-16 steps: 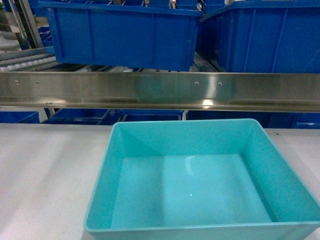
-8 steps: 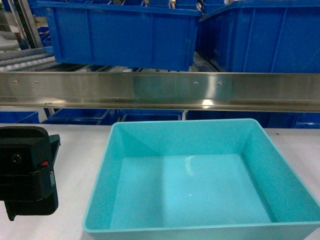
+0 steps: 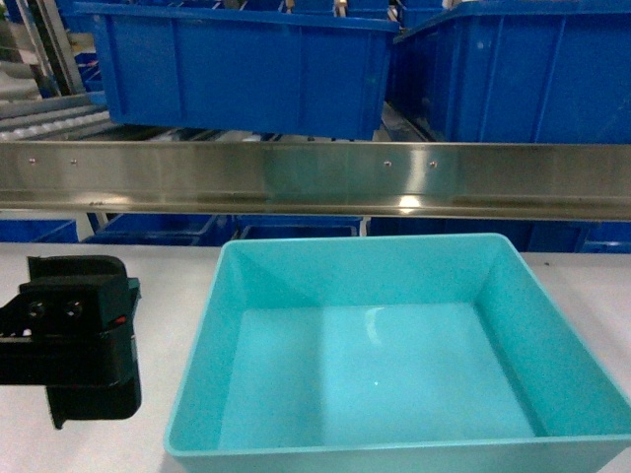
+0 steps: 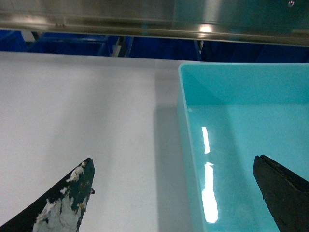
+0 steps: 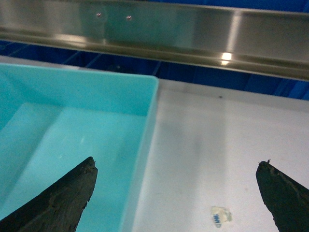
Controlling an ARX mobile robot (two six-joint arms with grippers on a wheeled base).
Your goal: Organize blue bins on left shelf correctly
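Observation:
The light turquoise bin (image 3: 394, 365) sits empty on the white tabletop (image 3: 108, 271), just in front of the shelf's steel rail (image 3: 315, 177). My left gripper (image 4: 173, 162) is open and straddles the bin's left wall (image 4: 186, 145): one finger (image 4: 67, 203) is over the table, the other (image 4: 282, 193) over the bin's inside. My right gripper (image 5: 176, 163) is open across the bin's right wall (image 5: 145, 159), with one finger (image 5: 63, 203) above the bin floor and the other (image 5: 285, 198) above the table. The left arm's black wrist housing (image 3: 74, 335) shows beside the bin.
Two dark royal-blue ribbed bins (image 3: 246, 69) (image 3: 513, 69) stand on the shelf level above the rail. More dark bins (image 3: 158, 229) lie below it. White rollers (image 3: 49, 118) show at the upper left. A small sticker scrap (image 5: 216, 216) lies on the table right of the bin.
The left arm's black wrist housing has come into the head view from the left and moved right, toward the turquoise bin. The bin has not moved.

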